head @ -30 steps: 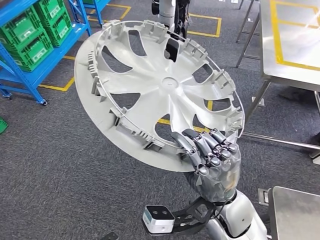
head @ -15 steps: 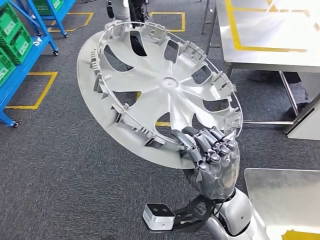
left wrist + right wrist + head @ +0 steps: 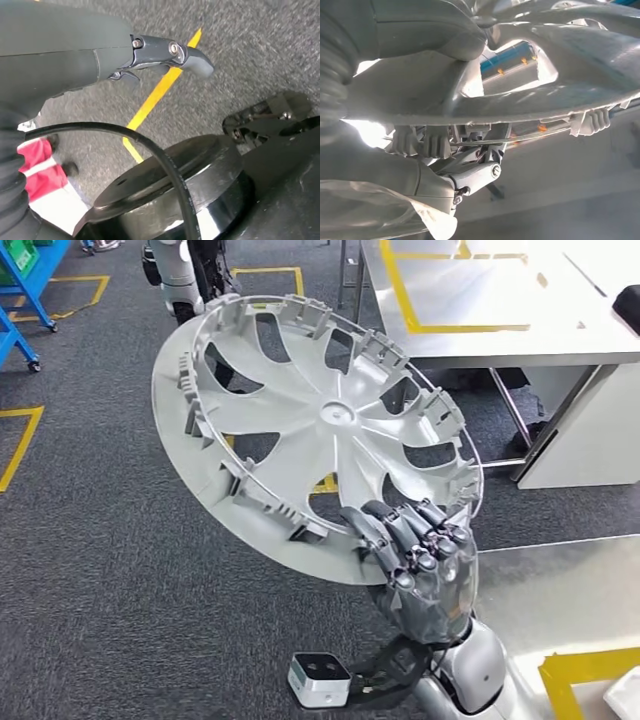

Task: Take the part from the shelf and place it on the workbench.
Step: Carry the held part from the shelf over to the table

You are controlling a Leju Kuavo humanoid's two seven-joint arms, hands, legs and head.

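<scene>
A large silver-grey wheel cover hangs tilted over the carpet, its ribbed inner side facing me. My right hand grips its near rim, fingers curled over the edge. In the right wrist view the wheel cover crosses the picture with the thumb on one side and the fingers on the other. A steel workbench with a yellow tape corner lies just right of the hand. My left hand hangs above the carpet, a dark finger stretched out, holding nothing.
A second steel table with yellow tape stands at the back right, a dark object on its far end. Another robot stands behind the wheel cover. A blue shelf frame sits at the far left. Yellow floor lines mark the carpet.
The whole picture has slid left, so the camera has turned right: the blue shelf with green crates has almost left the frame and the workbenches have come further in. The wheel cover stays in my right hand.
</scene>
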